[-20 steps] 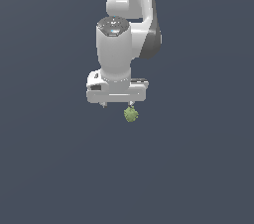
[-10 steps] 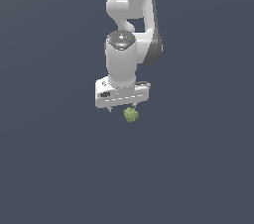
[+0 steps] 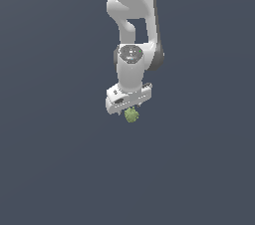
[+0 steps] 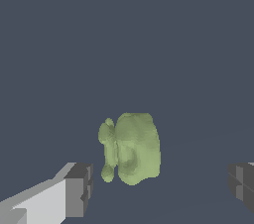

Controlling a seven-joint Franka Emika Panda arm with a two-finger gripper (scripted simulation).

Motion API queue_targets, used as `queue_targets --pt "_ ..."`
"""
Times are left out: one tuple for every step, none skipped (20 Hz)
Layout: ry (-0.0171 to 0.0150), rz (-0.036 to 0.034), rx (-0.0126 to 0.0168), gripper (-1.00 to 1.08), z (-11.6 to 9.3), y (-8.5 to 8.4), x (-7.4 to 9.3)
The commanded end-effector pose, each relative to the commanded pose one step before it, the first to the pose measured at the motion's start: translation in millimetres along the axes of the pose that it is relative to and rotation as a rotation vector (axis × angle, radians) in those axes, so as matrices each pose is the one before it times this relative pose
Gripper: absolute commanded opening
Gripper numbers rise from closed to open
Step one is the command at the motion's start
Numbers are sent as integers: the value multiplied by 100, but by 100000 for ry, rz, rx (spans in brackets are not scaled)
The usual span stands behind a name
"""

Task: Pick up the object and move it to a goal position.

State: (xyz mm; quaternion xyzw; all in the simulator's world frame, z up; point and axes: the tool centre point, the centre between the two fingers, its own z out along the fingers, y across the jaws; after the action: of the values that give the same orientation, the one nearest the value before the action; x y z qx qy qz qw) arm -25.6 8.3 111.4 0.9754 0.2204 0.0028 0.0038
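The object [image 3: 131, 115], a lumpy olive-green clump, is seen just under the white hand [image 3: 128, 111] in the exterior view, at the lower edge of the hand's body. In the wrist view the object [image 4: 131, 147] lies between the two dark finger pads [image 4: 79, 190], with a clear gap on either side, so the hand [image 4: 158, 188] is spread wide and nothing is gripped. Whether the clump rests on the grey surface [image 3: 60, 169] cannot be told, since no shadow or contact line is rendered.

In the exterior view the fingers are mostly hidden behind the hand's body and the clump, and the arm [image 3: 134, 30] is cut off at the top edge. In the wrist view the far pad is cut off by the picture's edge.

Compared with one second ago, the hand is seen lower and further right in the exterior view and is turned, its body now slanted; the clump is found at nearly the same place.

The grey surface around the clump is uniform, with no edge seen in either view.
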Motion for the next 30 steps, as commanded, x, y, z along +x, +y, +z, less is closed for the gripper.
queue_targets --pt "-130 -4048 381 100 795 -658 -303" --pt "-57 -1151 128 100 235 -201 -85" --pt "-46 -974 110 100 198 -172 -71" --pt "-37 -796 91 100 161 -141 -58" --pt "-28 -621 72 100 125 -111 -44" --pt "-19 -444 52 100 89 -80 -31" --pt "-11 -256 30 100 53 -43 -21" --pt "-4 -97 11 100 18 -20 -4" --pt "-49 532 -16 100 -74 68 24" --pt "0 0 0 100 35 1 -2" --pt "0 0 0 100 103 3 -6" --pt "0 0 0 100 171 5 -10" --pt "6 -69 4 100 237 -29 4" --pt "0 0 0 100 306 7 -19" --pt "7 -69 4 100 370 -26 -6" --pt "5 -48 3 100 435 -15 -16" --pt "5 -48 4 100 498 -14 -21" --pt "7 -69 5 100 553 -22 -19" --pt "7 -69 5 100 523 -22 -14" --pt "0 0 0 100 460 14 -24" --pt "9 -97 4 100 390 -34 12" --pt "0 0 0 100 327 17 -4" --pt "4 -69 -4 100 256 -17 24" --pt "0 0 0 100 192 19 13" --pt "0 0 0 100 130 17 17" --pt "0 0 0 100 73 12 14" --pt "0 0 0 100 23 5 6" --pt "0 0 0 -100 0 0 0" --pt "0 0 0 -100 0 0 0" --pt "0 0 0 -100 0 0 0"
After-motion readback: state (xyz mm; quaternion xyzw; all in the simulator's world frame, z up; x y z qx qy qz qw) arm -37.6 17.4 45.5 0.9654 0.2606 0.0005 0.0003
